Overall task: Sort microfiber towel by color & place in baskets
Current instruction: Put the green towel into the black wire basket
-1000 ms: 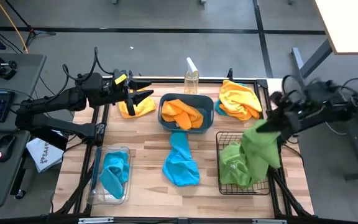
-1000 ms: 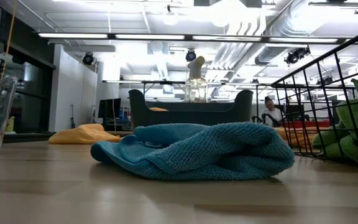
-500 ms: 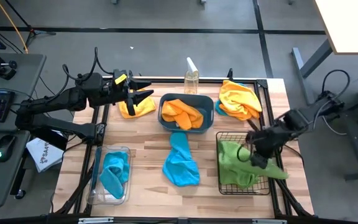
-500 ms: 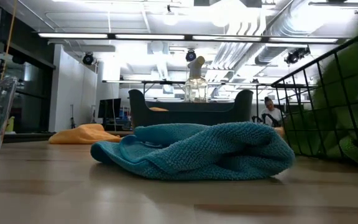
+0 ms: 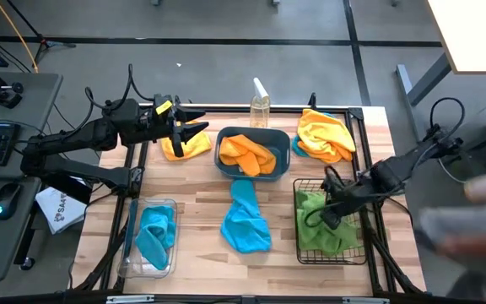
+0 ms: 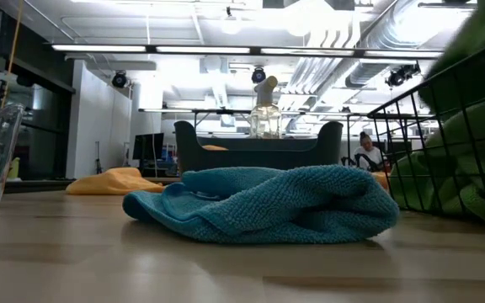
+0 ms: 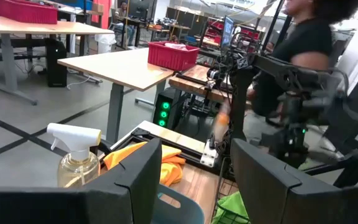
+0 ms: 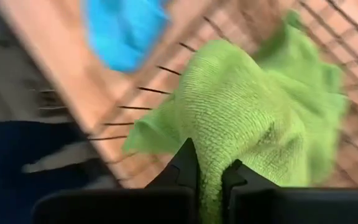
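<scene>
My right gripper [image 5: 331,213] is low over the black wire-mesh basket [image 5: 298,253] at the near right, shut on a lime green towel [image 8: 253,118] that lies bunched inside it on other green cloth [image 5: 310,232]. My left gripper [image 5: 199,129] hovers open and empty at the far left, beside an orange-yellow towel [image 5: 186,148] lying on the table. A sky blue towel [image 5: 245,221] lies crumpled at the table's middle and also shows in the low view [image 6: 268,206]. The dark teal tub [image 5: 222,135] holds orange towels. The clear bin [image 5: 169,253] holds a blue towel. My right gripper pinches a raised bunch of the green towel [image 8: 211,163] between its two fingers. The fingers slant down into the basket from the table's right side. The rest of the towel spreads out ahead of the fingers, resting in the basket, slack.
A pile of orange-yellow towels over a blue one [image 5: 323,135] lies at the far right corner. A pale spray bottle [image 5: 260,105] stands at the far edge behind the tub. A blurred person [image 5: 471,224] moves beside the table's right edge.
My right gripper has come down and toward the table's left and near edge, into the wire basket, still shut on the green towel. The towel, which hung long below the gripper above the basket, is now lowered and bunched inside it.
</scene>
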